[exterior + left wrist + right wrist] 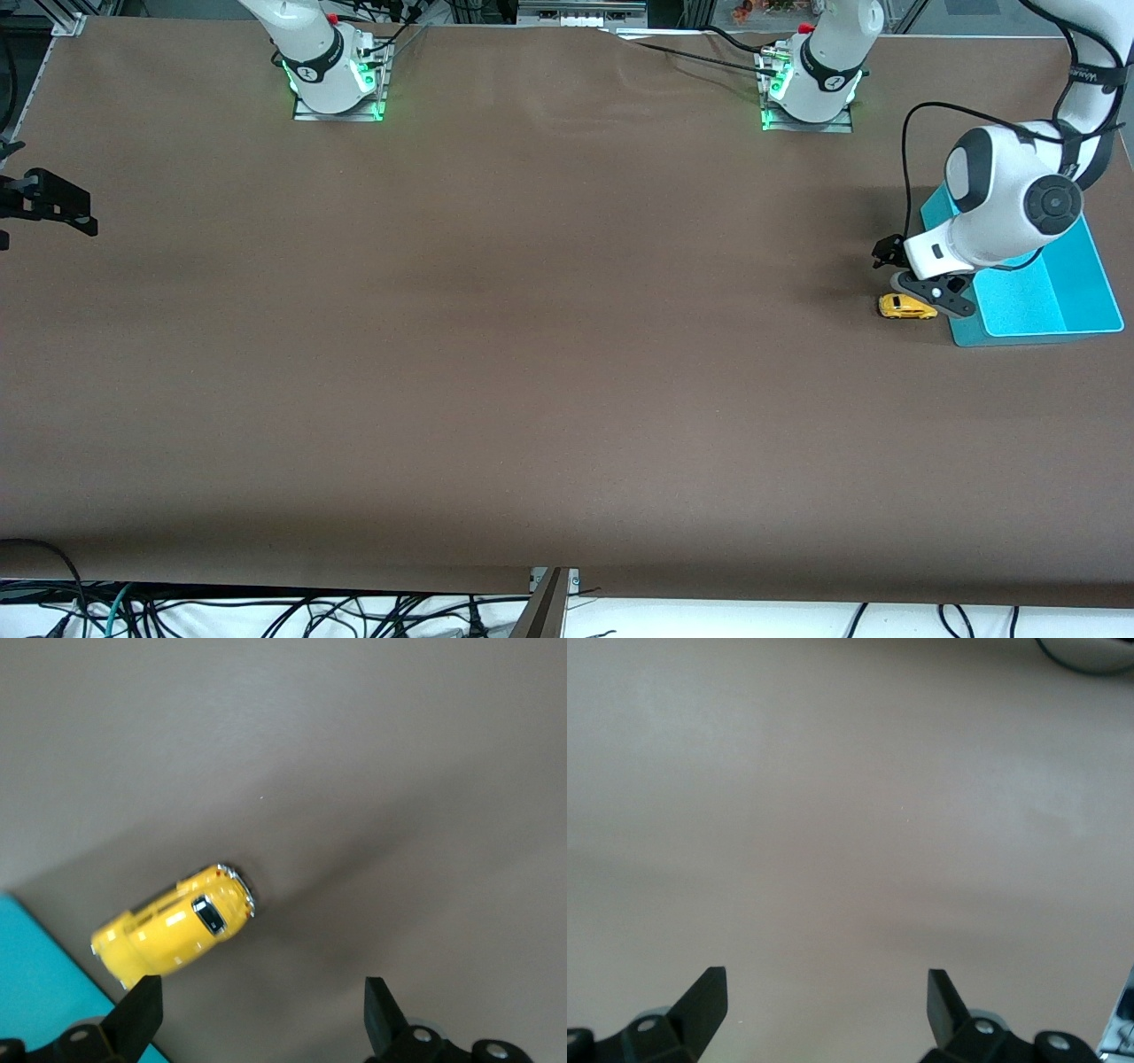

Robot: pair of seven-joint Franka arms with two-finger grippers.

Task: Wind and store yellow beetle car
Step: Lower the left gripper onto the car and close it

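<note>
Yellow beetle car (pixel 906 306) on the table (pixel 532 354), just off the teal bin (pixel 1076 301) at its 9 o'clock.
Probably light, hard and slick: pinch its flanks. Left gripper (pixel 259 1014) spread apart just over it; right gripper (pixel 826 1005) spread too, waiting.

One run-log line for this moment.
left gripper open above table by yellow beetle car | car beside teal bin, not gripped | right gripper open, waiting

The left gripper (pixel 917 288) hangs just above the yellow beetle car (pixel 906 307), beside the turquoise bin (pixel 1085 266).
</note>
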